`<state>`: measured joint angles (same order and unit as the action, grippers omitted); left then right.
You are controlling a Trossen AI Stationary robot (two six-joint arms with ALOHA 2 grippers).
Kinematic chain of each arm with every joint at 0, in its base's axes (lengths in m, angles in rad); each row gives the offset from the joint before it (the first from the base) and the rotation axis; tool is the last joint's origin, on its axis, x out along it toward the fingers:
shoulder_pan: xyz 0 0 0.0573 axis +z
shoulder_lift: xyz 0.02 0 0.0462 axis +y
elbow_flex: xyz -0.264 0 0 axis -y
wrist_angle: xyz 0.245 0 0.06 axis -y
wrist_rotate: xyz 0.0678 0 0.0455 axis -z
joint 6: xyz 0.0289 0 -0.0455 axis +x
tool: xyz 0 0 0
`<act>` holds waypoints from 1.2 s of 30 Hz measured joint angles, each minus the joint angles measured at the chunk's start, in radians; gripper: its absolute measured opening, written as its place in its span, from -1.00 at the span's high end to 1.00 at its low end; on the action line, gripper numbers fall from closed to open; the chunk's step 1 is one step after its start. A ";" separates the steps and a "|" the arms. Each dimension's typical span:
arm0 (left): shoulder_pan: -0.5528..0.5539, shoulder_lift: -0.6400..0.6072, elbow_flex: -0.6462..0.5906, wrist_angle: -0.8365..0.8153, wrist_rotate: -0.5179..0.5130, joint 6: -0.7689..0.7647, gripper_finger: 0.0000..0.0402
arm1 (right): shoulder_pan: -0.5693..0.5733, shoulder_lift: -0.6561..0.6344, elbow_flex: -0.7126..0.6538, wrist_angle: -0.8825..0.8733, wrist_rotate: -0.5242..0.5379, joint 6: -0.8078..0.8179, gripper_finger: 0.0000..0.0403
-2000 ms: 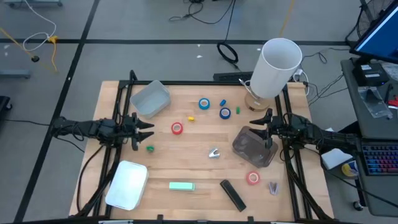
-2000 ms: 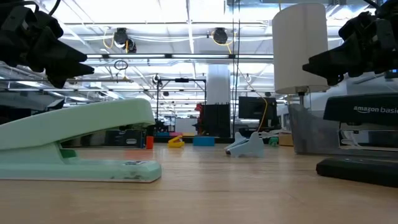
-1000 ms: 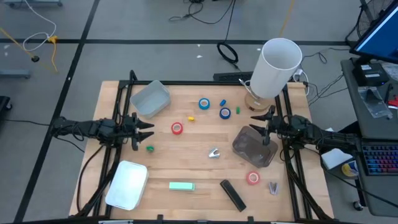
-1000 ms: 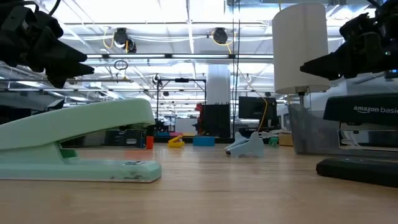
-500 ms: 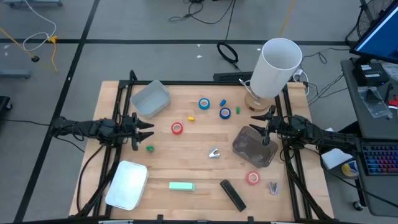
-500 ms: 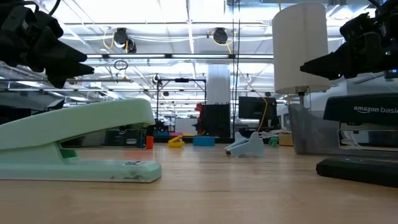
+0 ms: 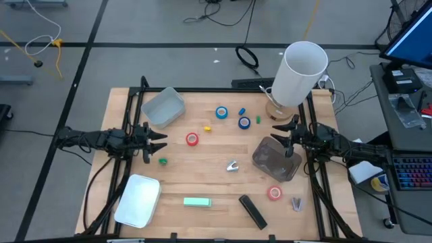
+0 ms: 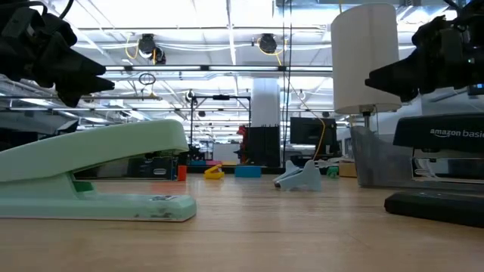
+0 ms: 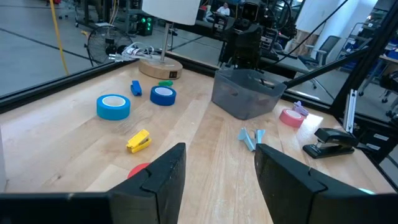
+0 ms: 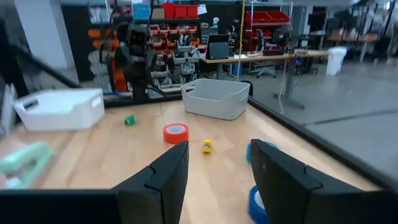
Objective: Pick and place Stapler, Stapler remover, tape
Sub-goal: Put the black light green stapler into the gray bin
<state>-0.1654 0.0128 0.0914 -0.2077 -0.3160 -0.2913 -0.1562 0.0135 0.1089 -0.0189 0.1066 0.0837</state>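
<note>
Starting with nothing in hand, both arms wait at the table's sides with every item yet to be picked. The left gripper (image 7: 154, 140) hovers at the left edge, fingers spread and empty; the right gripper (image 7: 287, 135) hovers over the dark bin (image 7: 275, 159), also spread and empty.

The mint stapler (image 7: 197, 201) lies near the front edge, with the black stapler (image 7: 252, 211) just to its right. The staple remover (image 7: 232, 165) sits mid-table, between the 2 grippers. Of the 4 tape rolls, 1 red roll (image 7: 192, 139) lies nearest the left gripper, 2 blue rolls (image 7: 221, 112) (image 7: 244, 122) sit toward the back, and the other red roll (image 7: 274, 193) lies in front of the dark bin.

A good first move is probably the left arm taking the near red roll: descend straight down, 1 finger inside the core and 1 outside, or straddle the ring across its width. Keep clear of the small green bit (image 7: 162, 160) nearby. The grey bin (image 7: 163, 108) and white tray (image 7: 138, 200) look like likely drop places, though which one is meant I cannot tell.
</note>
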 joint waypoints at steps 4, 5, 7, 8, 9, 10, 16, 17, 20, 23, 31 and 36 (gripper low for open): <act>0.000 0.000 0.000 0.000 0.000 0.000 0.05 | 0.000 0.000 0.000 0.003 -0.001 0.129 0.17; 0.000 0.000 0.000 0.000 0.000 0.000 0.05 | 0.000 0.000 0.000 0.005 -0.001 0.155 0.17; 0.000 0.000 0.000 0.000 0.000 0.000 0.05 | 0.000 0.000 0.000 0.005 -0.001 0.187 0.17; 0.000 0.000 0.000 0.001 0.000 0.000 0.05 | 0.000 0.000 0.000 0.005 -0.001 0.195 0.17; 0.000 0.000 0.000 0.002 0.000 0.000 0.05 | 0.000 0.000 0.000 0.005 -0.001 0.199 0.17; 0.000 0.000 0.000 0.003 -0.001 0.000 0.05 | 0.000 0.000 0.000 0.006 -0.002 0.200 0.17; 0.000 0.000 0.000 0.127 -0.060 -0.024 0.05 | 0.000 0.000 0.000 -0.001 -0.002 0.200 0.17; 0.000 0.000 0.000 0.151 -0.060 -0.025 0.05 | 0.000 0.000 0.000 -0.002 -0.002 0.200 0.17; 0.000 0.000 0.000 0.194 -0.038 -0.022 0.05 | 0.000 0.000 0.002 -0.002 -0.002 0.189 0.17; 0.000 0.007 0.003 0.203 0.033 -0.027 0.05 | 0.000 0.000 0.002 -0.002 0.000 0.171 0.17; 0.000 0.234 0.117 0.136 0.121 -0.064 0.05 | 0.000 0.000 0.002 -0.001 0.002 0.166 0.17; -0.001 0.478 0.306 -0.044 0.205 -0.077 0.05 | 0.000 0.000 0.002 -0.001 0.002 0.166 0.17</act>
<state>-0.1660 0.4905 0.3974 -0.2518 -0.1109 -0.3679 -0.1562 0.0135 0.1112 -0.0200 0.1081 0.2493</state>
